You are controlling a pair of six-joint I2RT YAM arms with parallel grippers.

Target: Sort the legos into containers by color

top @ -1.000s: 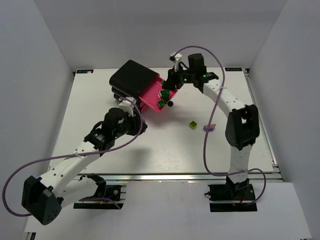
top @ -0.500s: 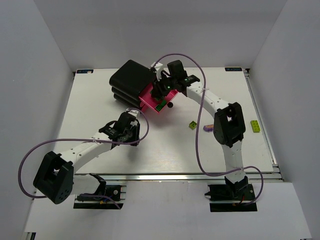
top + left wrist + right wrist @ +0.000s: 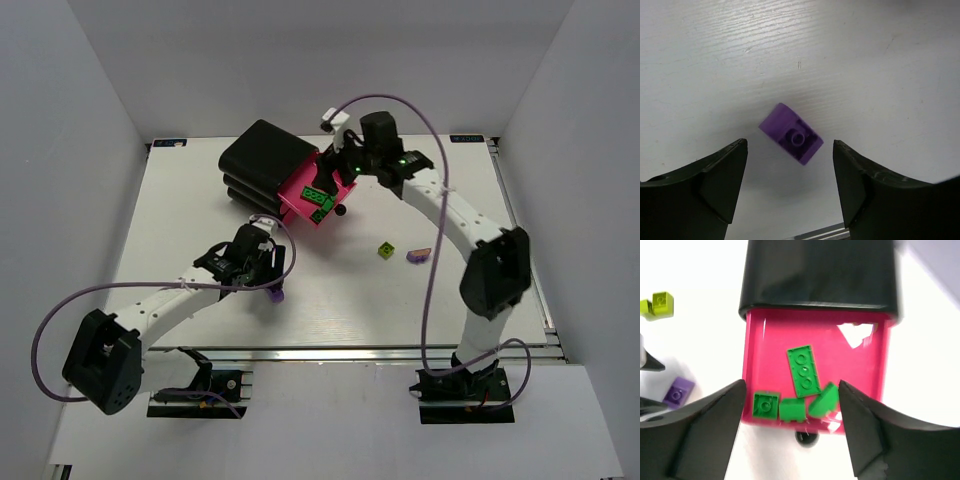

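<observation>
The black casing (image 3: pixel 262 160) stands at the back with its top pink drawer (image 3: pixel 298 188) pulled out; several dark green legos (image 3: pixel 320 198) lie in it. My right gripper (image 3: pixel 345 165) hovers open and empty above that drawer (image 3: pixel 775 340), over the green legos (image 3: pixel 804 371). My left gripper (image 3: pixel 268 280) is open and empty just above a purple lego (image 3: pixel 274 293), which lies on the table between the fingers (image 3: pixel 791 134). A yellow-green lego (image 3: pixel 386 249) and another purple lego (image 3: pixel 418 256) lie right of the drawer.
The drawer's dark knob (image 3: pixel 806 436) points toward the table's middle. The two lower drawers are shut under the open one. White walls enclose the table on three sides. The right arm's elbow (image 3: pixel 495 262) hangs over the table's right side.
My right gripper has opened wider above the drawer, leaving the green legos inside. My left gripper has moved down and turned, and a purple lego now shows under it.
</observation>
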